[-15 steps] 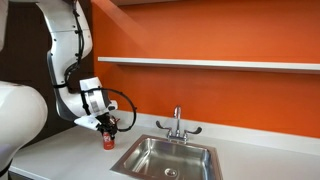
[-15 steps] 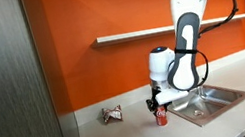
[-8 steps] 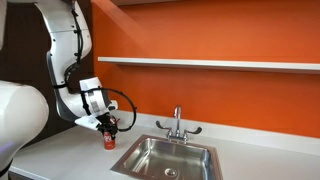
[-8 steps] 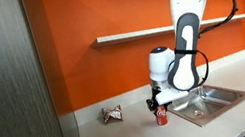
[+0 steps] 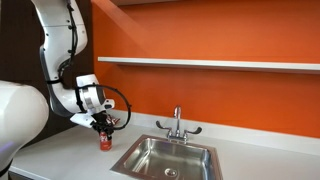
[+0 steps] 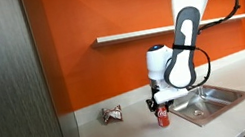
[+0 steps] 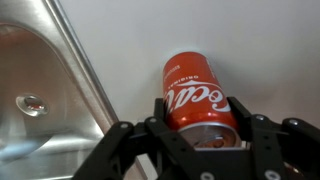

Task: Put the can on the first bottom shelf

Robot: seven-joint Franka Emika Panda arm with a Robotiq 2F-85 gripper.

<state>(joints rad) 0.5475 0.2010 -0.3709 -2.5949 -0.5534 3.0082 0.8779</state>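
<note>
The red can (image 7: 198,95) with white script and a silvery top stands between my gripper's (image 7: 203,116) two black fingers, which press on its sides. In both exterior views the can (image 5: 103,141) (image 6: 163,118) is upright at counter level beside the sink, with the gripper (image 5: 103,128) (image 6: 160,106) coming down on it from above. I cannot tell whether the can's base touches the counter. The long white shelf (image 5: 210,63) (image 6: 157,31) runs along the orange wall, well above the can.
A steel sink (image 5: 135,165) (image 6: 210,101) (image 7: 40,90) with a faucet (image 5: 178,125) is set in the white counter next to the can. A crumpled wrapper (image 6: 111,114) lies on the counter by the wall. A dark panel (image 6: 4,89) stands at the counter's end.
The gripper and the can together have shifted a little along the counter, away from the sink. The can stays upright in the fingers.
</note>
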